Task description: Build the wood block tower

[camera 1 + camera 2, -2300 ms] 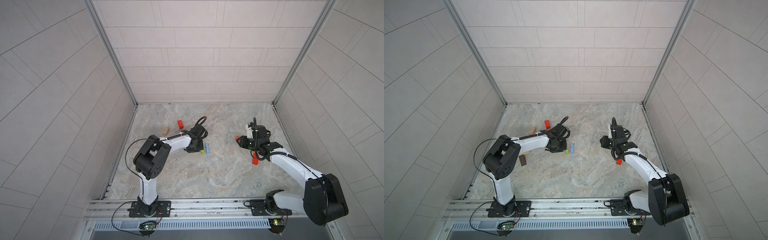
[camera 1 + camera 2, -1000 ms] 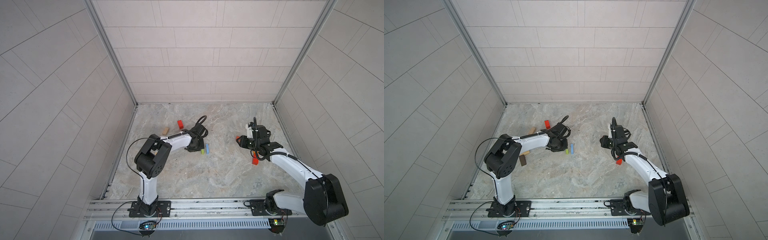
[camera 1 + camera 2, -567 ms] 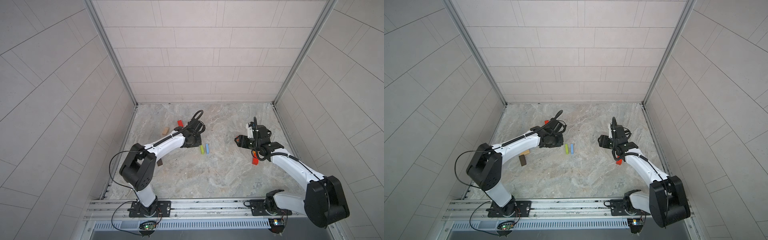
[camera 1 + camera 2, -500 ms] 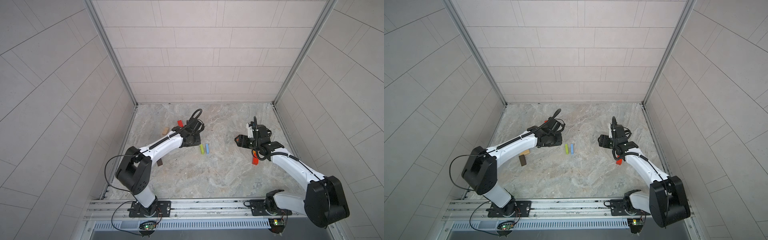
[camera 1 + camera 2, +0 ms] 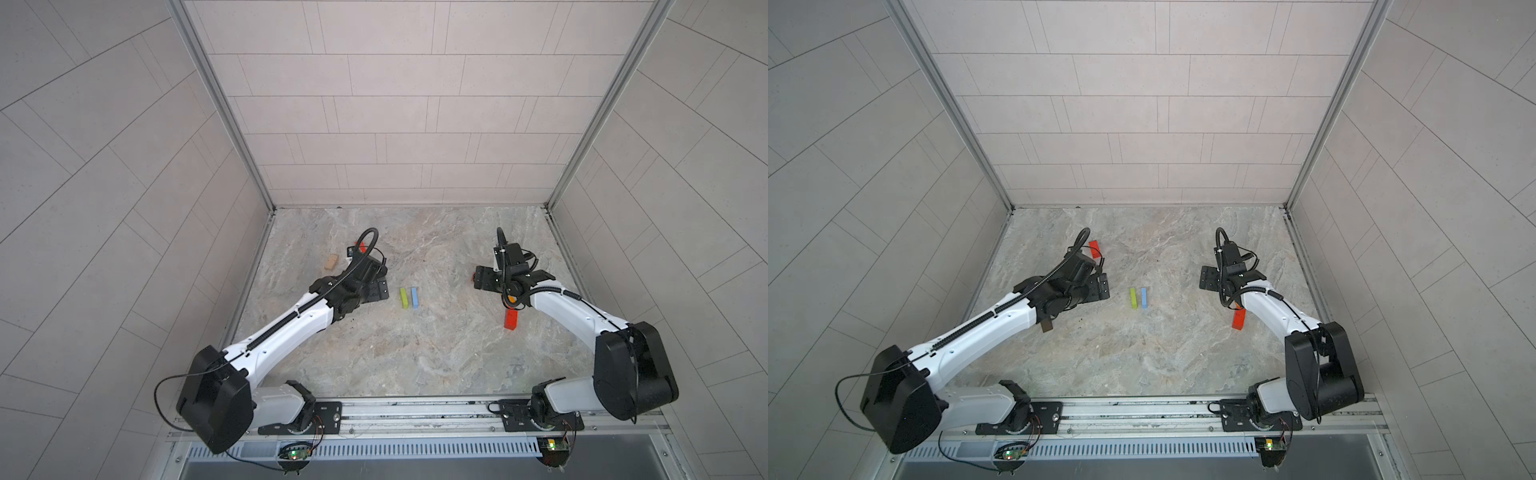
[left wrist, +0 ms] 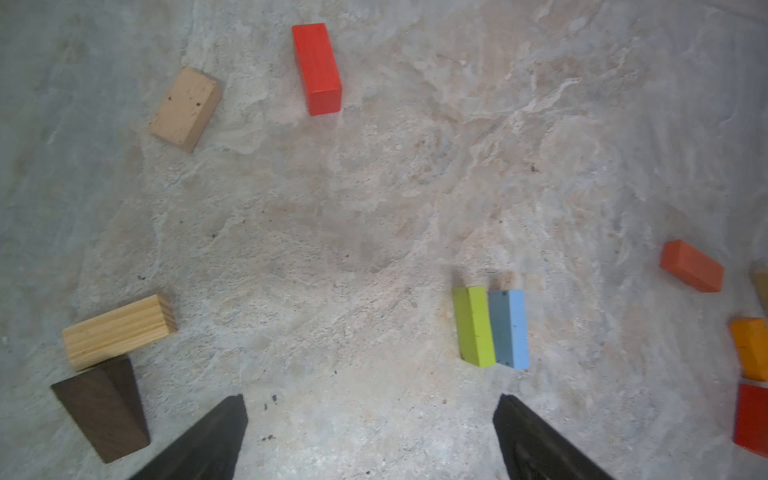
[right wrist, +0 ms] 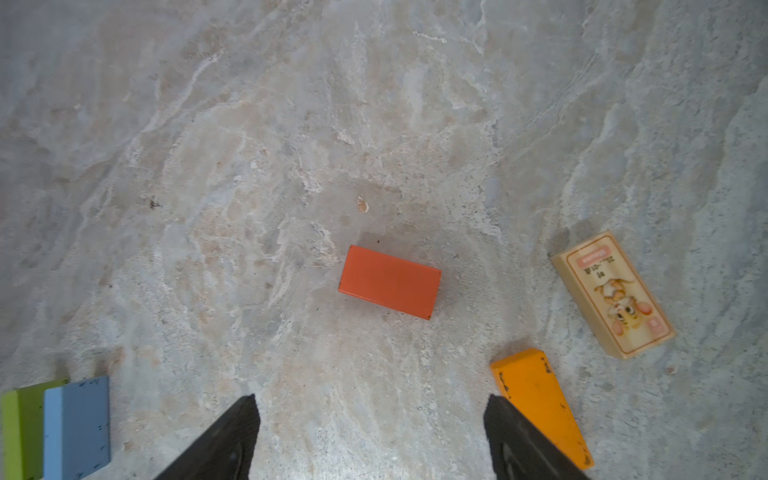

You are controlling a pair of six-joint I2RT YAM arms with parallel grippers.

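A lime green block point(image 5: 403, 298) and a light blue block point(image 5: 414, 298) lie side by side, a narrow gap between them, mid-floor with nothing on them; both top views and both wrist views show them point(image 5: 1133, 298) point(image 6: 474, 326) point(image 7: 77, 426). My left gripper point(image 5: 378, 289) point(image 6: 370, 401) stands open and empty just left of the pair. My right gripper point(image 5: 484, 278) point(image 7: 371, 399) is open and empty above an orange-red block point(image 7: 390, 281). An orange block point(image 7: 540, 405) lies beside one of its fingers. Loose on the left are a red block point(image 6: 316, 68), a tan block point(image 6: 185, 109), a pine block point(image 6: 118, 331) and a dark brown block point(image 6: 102, 409).
Another red block point(image 5: 511, 319) lies under the right forearm. A tan block with a printed picture point(image 7: 613, 293) sits near the orange one. Tiled walls close the floor on three sides, and the arms' rail point(image 5: 415, 409) runs along the front.
My left gripper has opened and drawn back to the left, away from the green and blue pair, its arm now stretched out. My right gripper has opened wider in place.
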